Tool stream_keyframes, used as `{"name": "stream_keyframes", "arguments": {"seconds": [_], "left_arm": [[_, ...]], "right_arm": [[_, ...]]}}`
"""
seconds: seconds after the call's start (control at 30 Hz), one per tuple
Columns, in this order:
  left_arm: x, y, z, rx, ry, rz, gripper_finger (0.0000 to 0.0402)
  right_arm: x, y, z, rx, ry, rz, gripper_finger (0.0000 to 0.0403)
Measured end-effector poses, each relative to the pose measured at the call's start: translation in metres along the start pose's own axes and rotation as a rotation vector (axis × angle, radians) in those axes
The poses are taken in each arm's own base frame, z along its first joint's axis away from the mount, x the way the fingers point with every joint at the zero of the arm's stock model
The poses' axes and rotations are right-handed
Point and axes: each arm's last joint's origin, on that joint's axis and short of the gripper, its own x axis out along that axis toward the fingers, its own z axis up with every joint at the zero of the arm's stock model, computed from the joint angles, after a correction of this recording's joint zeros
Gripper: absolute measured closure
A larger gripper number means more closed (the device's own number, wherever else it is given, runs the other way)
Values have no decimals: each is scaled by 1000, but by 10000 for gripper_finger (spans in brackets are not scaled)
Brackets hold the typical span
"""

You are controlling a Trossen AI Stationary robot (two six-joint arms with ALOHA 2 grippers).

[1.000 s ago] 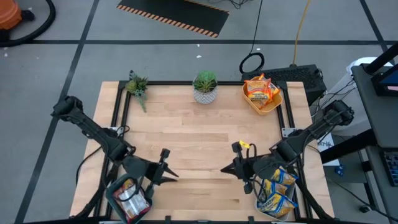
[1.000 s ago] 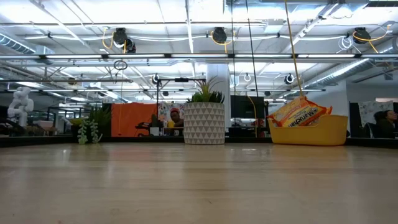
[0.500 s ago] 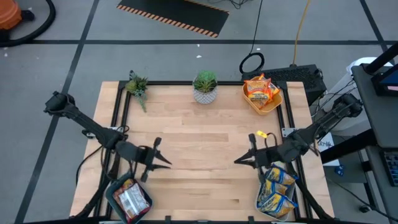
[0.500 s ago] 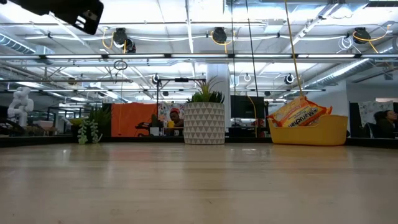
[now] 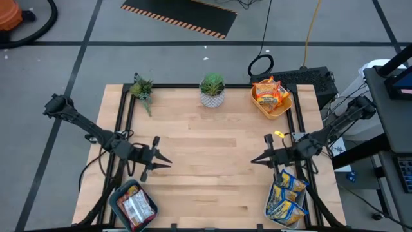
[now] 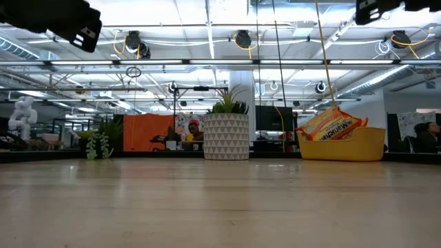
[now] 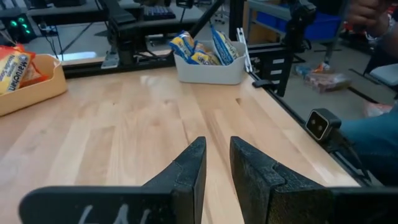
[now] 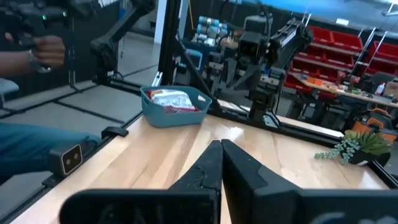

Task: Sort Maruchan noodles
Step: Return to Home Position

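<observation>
Crinkly noodle packets (image 5: 269, 92) (plastic, perhaps)

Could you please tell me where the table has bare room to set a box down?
The middle of the table is bare wood, between the left pincer and right pincer, from the potted plant to the near edge. It is crowded along the far edge, with the small plant and yellow bin, and by the teal bin and pale bin.

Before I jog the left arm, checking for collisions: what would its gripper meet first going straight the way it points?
Probably the pale bin of blue-and-yellow noodle packets; only bare table lies between it and the left gripper, though height and depth are unclear.
</observation>
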Motion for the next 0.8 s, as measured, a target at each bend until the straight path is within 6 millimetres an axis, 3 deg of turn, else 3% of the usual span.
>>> {"name": "stream_keyframes", "arguments": {"seconds": [0.43,0.8], "left_arm": [[-1,1,-17,6,-13,7,326],[-1,6,-16,39,-24,136,325]], "right_arm": [[-7,-6,-42,-26,-17,-58,403],[-10,-8,-57,-6,16,-23,403]]}}
